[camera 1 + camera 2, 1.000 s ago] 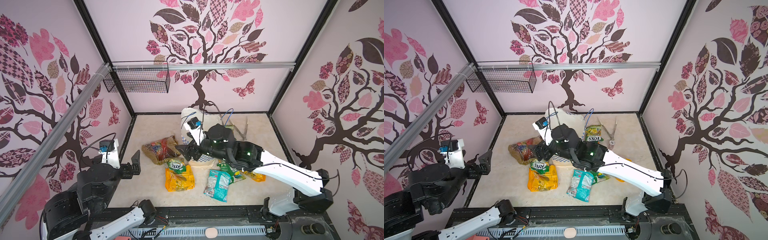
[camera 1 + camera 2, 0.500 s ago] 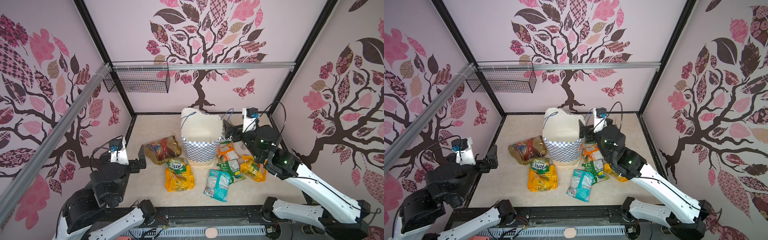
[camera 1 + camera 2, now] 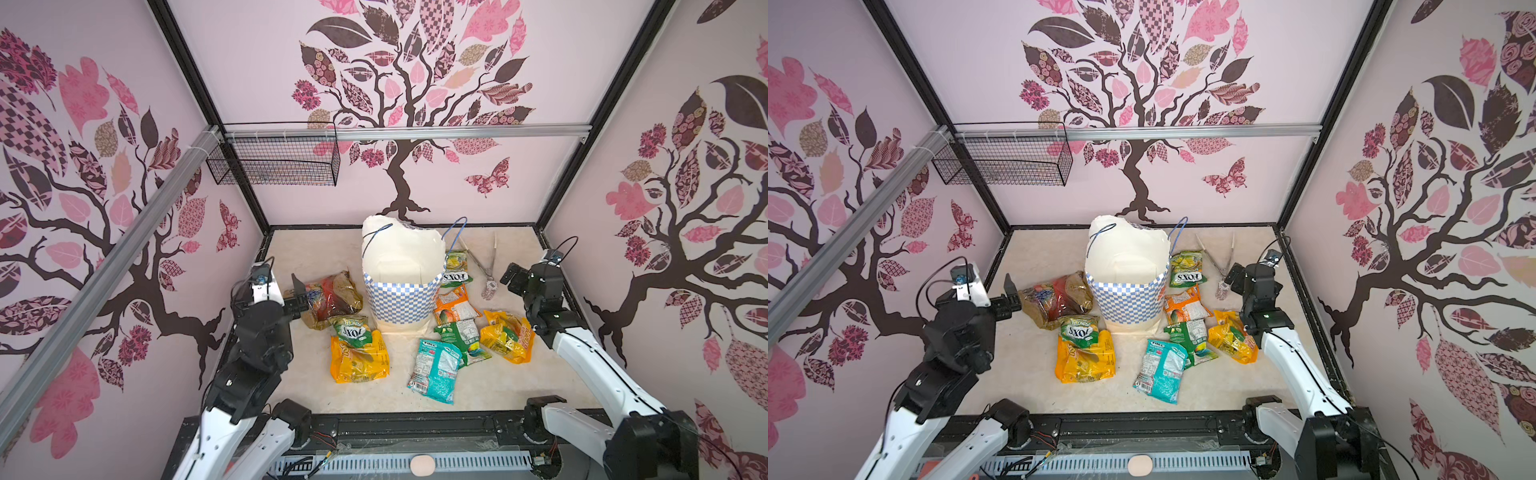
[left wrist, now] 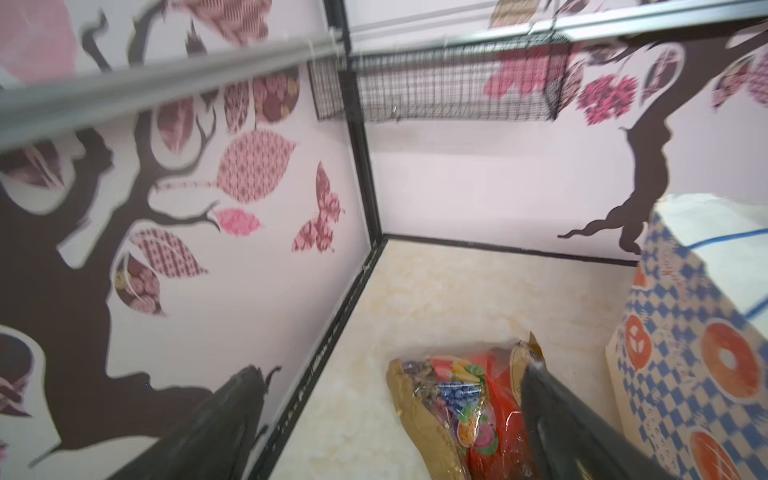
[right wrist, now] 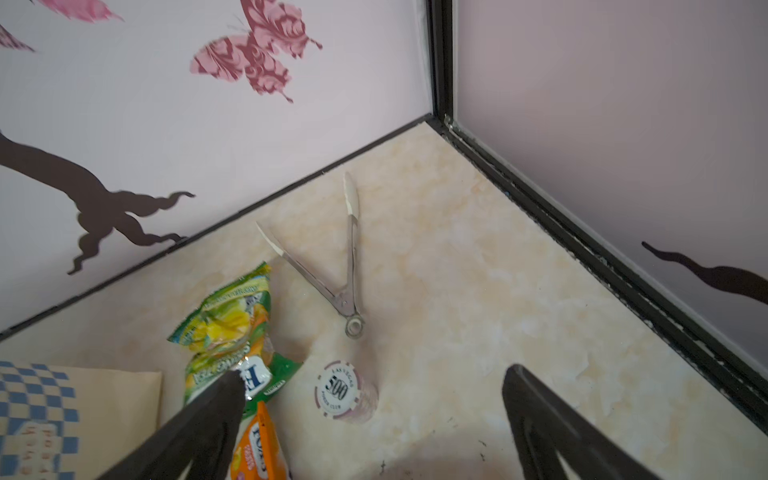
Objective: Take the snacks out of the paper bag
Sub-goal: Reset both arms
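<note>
The paper bag (image 3: pixel 401 286) (image 3: pixel 1125 291) stands upright mid-table, and only cream paper shows in its open mouth. Snacks lie around it: a dark brown-red packet (image 3: pixel 332 297) (image 4: pixel 457 399) on its left, a green packet (image 3: pixel 353 330) on a yellow-orange one (image 3: pixel 359 359) in front, and teal (image 3: pixel 434 370), green (image 3: pixel 461 336), orange (image 3: pixel 455 299), yellow-orange (image 3: pixel 507 336) and green-yellow (image 3: pixel 457 270) (image 5: pixel 226 320) packets on its right. My left gripper (image 3: pixel 297 291) (image 4: pixel 390 370) is open high in the air, short of the brown-red packet. My right gripper (image 3: pixel 513 278) (image 5: pixel 374 372) is open and holds nothing.
Metal tongs (image 3: pixel 484 257) (image 5: pixel 332 266) and a stack of poker chips (image 3: pixel 489 286) (image 5: pixel 338 392) lie in front of the right gripper, near the back right corner. A black wire basket (image 3: pixel 274 166) hangs from the rail on the back wall. Walls close in three sides.
My right arm swung from across the bag's front back to the right side, uncovering the bag. My left gripper moved a little forward and down, still short of the brown-red packet.
</note>
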